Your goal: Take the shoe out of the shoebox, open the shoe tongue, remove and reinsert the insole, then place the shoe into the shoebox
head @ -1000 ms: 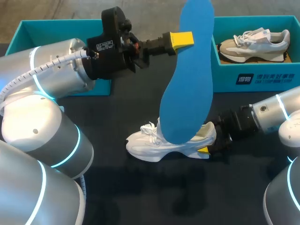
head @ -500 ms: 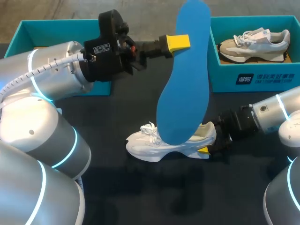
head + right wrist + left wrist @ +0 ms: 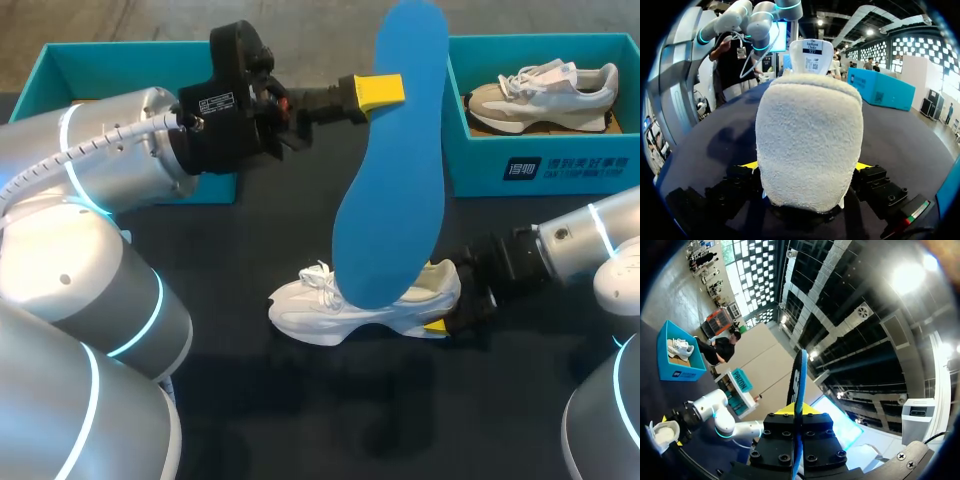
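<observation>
The white shoe (image 3: 365, 305) lies on its sole on the dark desk (image 3: 250, 400), out of the shoebox, toe toward my left arm and heel toward my right. The right pincer (image 3: 440, 322) is clenched on its heel: in the right wrist view the fleecy heel (image 3: 807, 145) fills the gap of the pincer (image 3: 807, 167), with a yellow tip pressed against each side, and the tongue (image 3: 811, 55) stands upright beyond it. The blue insole (image 3: 395, 160) is out of the shoe and held nearly upright above it, gripped near its upper end by the left pincer (image 3: 380, 90). In the left wrist view the insole (image 3: 798, 385) runs edge-on between that pincer's (image 3: 798, 412) fingers, which clamp it from both sides. Its lower end overlaps the shoe's opening in the head view; whether it touches the shoe cannot be told. The teal shoebox (image 3: 540, 165) stands at the desk's far right, well apart from the white shoe, with a beige shoe (image 3: 540, 92) inside. A second teal box (image 3: 60, 70) sits at the far left, partly hidden behind my left arm
</observation>
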Controlling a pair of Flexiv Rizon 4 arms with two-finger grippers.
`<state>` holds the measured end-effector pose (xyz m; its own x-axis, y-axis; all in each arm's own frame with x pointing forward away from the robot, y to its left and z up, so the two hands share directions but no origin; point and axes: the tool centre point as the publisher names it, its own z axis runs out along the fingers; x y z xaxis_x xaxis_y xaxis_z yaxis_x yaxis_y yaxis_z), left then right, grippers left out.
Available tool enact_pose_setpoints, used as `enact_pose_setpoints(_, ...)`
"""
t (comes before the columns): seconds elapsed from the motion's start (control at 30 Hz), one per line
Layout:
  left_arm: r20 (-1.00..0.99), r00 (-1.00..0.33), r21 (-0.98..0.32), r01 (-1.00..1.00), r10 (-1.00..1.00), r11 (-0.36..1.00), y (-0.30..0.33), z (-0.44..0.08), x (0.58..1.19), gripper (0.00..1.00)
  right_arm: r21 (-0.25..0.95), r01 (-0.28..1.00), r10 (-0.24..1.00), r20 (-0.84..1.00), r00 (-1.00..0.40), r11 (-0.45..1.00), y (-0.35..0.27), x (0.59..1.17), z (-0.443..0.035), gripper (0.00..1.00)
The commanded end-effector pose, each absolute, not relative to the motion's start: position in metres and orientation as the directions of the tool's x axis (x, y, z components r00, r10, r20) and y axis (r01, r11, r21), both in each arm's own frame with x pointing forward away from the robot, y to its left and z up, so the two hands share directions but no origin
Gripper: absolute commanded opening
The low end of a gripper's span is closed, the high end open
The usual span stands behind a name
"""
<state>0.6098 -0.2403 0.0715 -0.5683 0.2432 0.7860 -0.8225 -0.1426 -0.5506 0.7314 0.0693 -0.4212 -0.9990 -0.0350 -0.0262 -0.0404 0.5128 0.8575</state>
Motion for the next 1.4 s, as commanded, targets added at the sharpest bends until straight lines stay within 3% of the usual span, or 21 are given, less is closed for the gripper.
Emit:
enact_pose_setpoints(0.03, 0.787, -0.568, -0.517, -0.820, 0.241, -0.244, -0.240, 0.073, 0.601, 0.00, 0.856, -0.040, -0.035, -0.026, -0.999, 0.515, 0.071, 0.732, -0.422, 1.00)
enact_pose_setpoints(0.53, 0.787, -0.568, -0.517, -0.820, 0.241, -0.244, -0.240, 0.073, 0.601, 0.00, 0.774, -0.001, 0.009, -0.009, -1.000, 0.634, 0.066, 0.734, -0.394, 1.00)
enact_pose_setpoints(1.07, 0.787, -0.568, -0.517, -0.820, 0.241, -0.244, -0.240, 0.073, 0.601, 0.00, 0.569, 0.049, 0.098, -0.056, -0.994, 0.821, 0.059, 0.736, -0.346, 1.00)
enact_pose_setpoints(1.4, 0.787, -0.568, -0.517, -0.820, 0.241, -0.244, -0.240, 0.073, 0.601, 0.00, 0.373, 0.064, 0.094, -0.062, -0.994, 0.926, 0.063, 0.737, -0.328, 1.00)
